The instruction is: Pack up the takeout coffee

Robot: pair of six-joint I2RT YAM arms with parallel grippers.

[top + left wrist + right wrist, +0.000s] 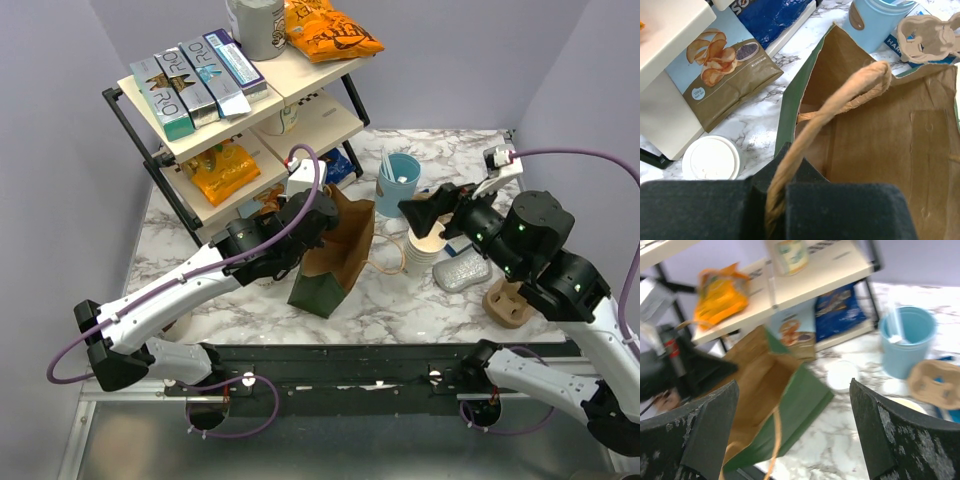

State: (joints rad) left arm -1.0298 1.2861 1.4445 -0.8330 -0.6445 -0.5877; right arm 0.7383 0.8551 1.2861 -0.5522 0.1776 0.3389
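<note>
White-lidded takeout coffee [711, 158] stands upright on the marble table [760, 125], just left of my left claw [775, 200], which clamps the twine handle [840, 100] of the brown paper bag [880, 145]. My right claw [792, 390] hangs wide open, the coffee ahead of it.

One paper bag [340, 250], one lidded coffee cup [711, 157], one light blue cup [400, 185], four boxes [195, 80], two orange snack bags [330, 30].

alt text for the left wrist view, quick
The left tool grips the twisted paper handle of an open brown bag. The white-lidded coffee cup stands on the marble table beside the bag, near a chip packet.
</note>
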